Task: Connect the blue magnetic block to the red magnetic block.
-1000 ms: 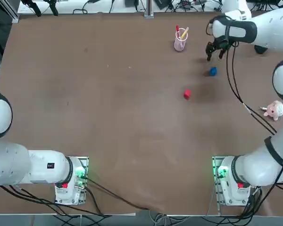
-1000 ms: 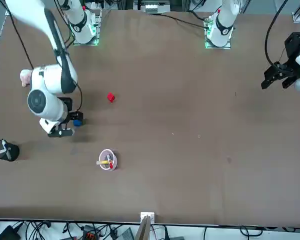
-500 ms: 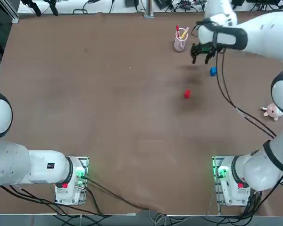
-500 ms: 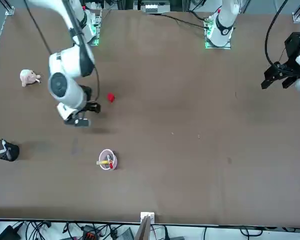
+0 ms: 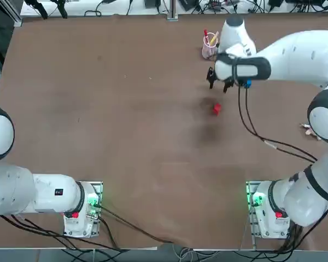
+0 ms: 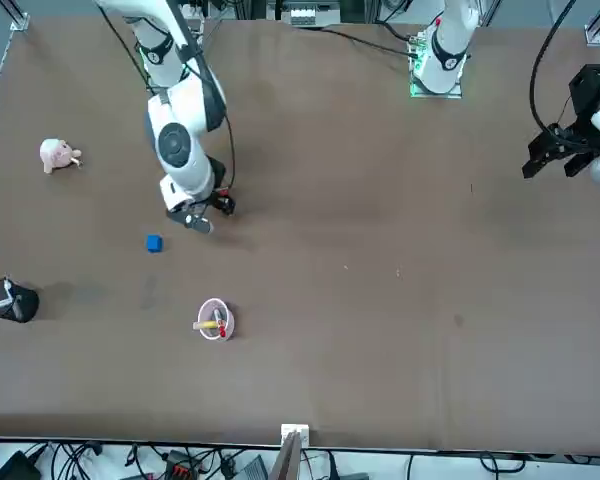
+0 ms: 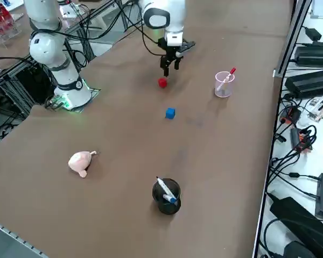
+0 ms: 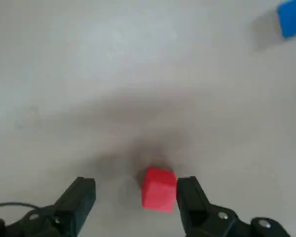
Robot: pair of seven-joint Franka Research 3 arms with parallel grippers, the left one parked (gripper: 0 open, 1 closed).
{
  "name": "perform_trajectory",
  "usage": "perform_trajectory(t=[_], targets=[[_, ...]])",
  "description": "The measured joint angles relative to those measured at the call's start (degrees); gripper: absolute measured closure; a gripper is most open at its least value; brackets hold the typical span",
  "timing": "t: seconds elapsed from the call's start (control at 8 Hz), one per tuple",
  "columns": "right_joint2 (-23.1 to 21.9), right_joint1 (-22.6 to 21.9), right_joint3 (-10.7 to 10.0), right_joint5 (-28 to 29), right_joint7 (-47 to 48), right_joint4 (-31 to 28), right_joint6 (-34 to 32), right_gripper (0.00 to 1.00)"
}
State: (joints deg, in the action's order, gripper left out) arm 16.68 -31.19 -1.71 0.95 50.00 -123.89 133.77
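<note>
Overhead, open right gripper [image 8: 136, 205], red block [image 8: 159, 190] below

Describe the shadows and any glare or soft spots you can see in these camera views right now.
Right wrist view: a pale sheen on the tabletop, a soft shadow by the red block, another beside the blue block; top view: blurry dark patches on the table near the red block; right side view: faint shadow beside the pink cup.

Red block [image 8: 159, 189] and blue block [image 7: 170, 113] — on the table, apart.
</note>
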Motion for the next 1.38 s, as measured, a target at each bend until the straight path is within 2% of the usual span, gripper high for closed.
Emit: perform_trajectory(t=[0.25,0.88,1.25,1.38], targets=[[-0.1,-1.1,0.0,0.0,4.4,-3.0,2.0,0.00],[-0.1,-1.7,0.0,0.0,8.4,-10.8,11.5,0.00],[-0.1,-1.7,-0.1,0.0,8.7,-12.0,12.1,0.02],[-0.1,-1.7,-0.1,0.0,8.7,-12.0,12.1,0.07]])
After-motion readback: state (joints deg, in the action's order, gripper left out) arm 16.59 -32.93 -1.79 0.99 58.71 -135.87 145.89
